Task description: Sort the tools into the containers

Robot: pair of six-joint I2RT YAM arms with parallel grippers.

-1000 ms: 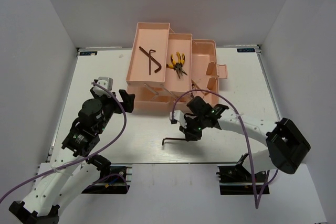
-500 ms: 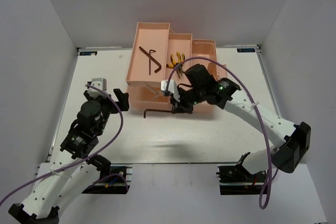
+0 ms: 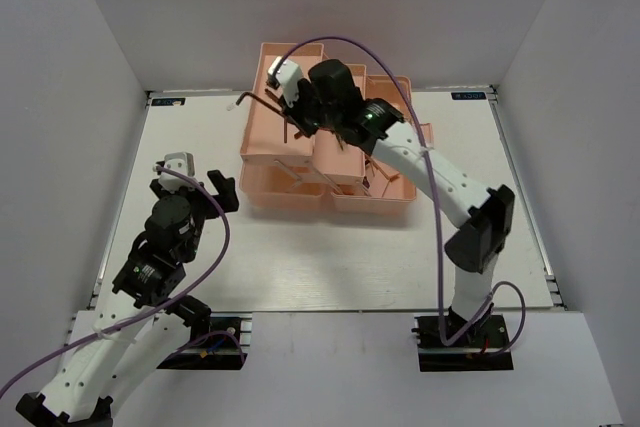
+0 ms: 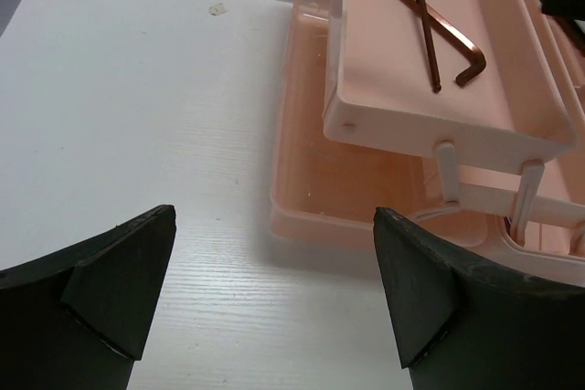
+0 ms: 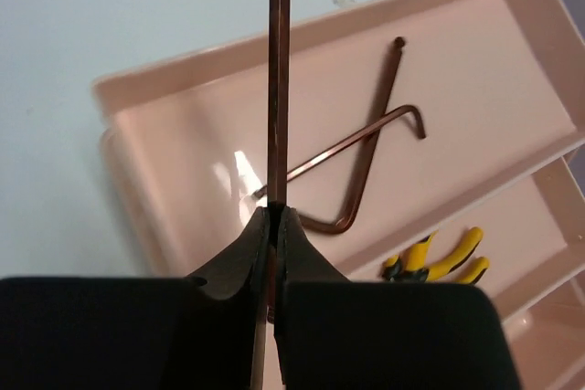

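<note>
While right fingers (image 5: 239,260) pinch a hex key (image 5: 277,89) above the top tray (image 5: 183,143), left fingers (image 4: 110,289) gape empty. Next, probably: lower, release.

Three hex keys (image 5: 277,89), two yellow-handled pliers (image 5: 446,248), one pink toolbox (image 3: 285,190)

A robotics lab test cell: bare white enclosure walls (image 3: 70,77) around a white tabletop (image 3: 300,257).

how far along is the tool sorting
Done: two hex keys lie crossed in the top tray, yellow pliers in the next tray. In hand: the right hand is shut on a third hex key above the top tray. Left: releasing it there. The left hand hangs open.
</note>
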